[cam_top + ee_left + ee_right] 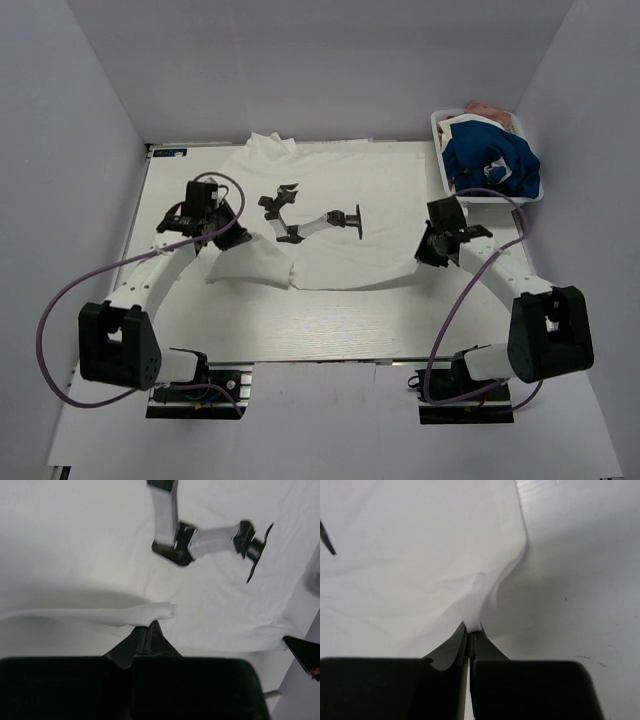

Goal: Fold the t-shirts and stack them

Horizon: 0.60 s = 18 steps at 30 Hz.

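Fingers (pixel 136 645) of the left gripper (pixel 230 238) are pressed together on a lifted fold of the white t-shirt (pixel 340 190), near the left edge of the table (pixel 330 325). The right gripper (pixel 432 256) likewise pinches the shirt's opposite side, toward the right edge. Holding 2 sides probably lets both arms fold the cloth inward. Its black-and-grey print (pixel 312 220) shows no readable lettering. Farther off, the royal blue t-shirt (pixel 492 165) sits in a white bin (pixel 438 128) at the far right corner.
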### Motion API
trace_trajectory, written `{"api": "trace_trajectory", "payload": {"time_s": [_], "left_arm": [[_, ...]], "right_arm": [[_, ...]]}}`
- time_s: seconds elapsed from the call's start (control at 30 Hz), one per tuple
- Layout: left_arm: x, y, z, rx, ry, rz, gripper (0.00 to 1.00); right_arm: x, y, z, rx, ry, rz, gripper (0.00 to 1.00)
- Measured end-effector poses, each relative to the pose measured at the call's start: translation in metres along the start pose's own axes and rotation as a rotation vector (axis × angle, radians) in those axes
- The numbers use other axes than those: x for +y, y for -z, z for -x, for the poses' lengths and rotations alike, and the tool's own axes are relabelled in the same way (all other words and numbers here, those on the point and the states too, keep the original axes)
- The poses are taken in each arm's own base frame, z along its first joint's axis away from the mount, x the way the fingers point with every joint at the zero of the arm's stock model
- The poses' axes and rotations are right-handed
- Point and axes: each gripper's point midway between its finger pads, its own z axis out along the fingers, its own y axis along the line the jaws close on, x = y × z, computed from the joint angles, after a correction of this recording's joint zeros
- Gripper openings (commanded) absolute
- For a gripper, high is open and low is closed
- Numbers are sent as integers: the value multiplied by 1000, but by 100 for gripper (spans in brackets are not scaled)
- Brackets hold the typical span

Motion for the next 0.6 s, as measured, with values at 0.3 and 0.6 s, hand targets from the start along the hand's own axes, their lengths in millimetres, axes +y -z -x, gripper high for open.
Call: {"api": "trace_trajectory", "payload": {"time_s": [0.3, 0.6], "left_arm": [[-53, -38, 94, -149, -160, -37, 0], [-77, -93, 169, -260, -328, -3, 0]], "right_arm": [[30, -3, 72, -74, -15, 2, 0], [33, -25, 123, -106, -34, -55, 0]]}}
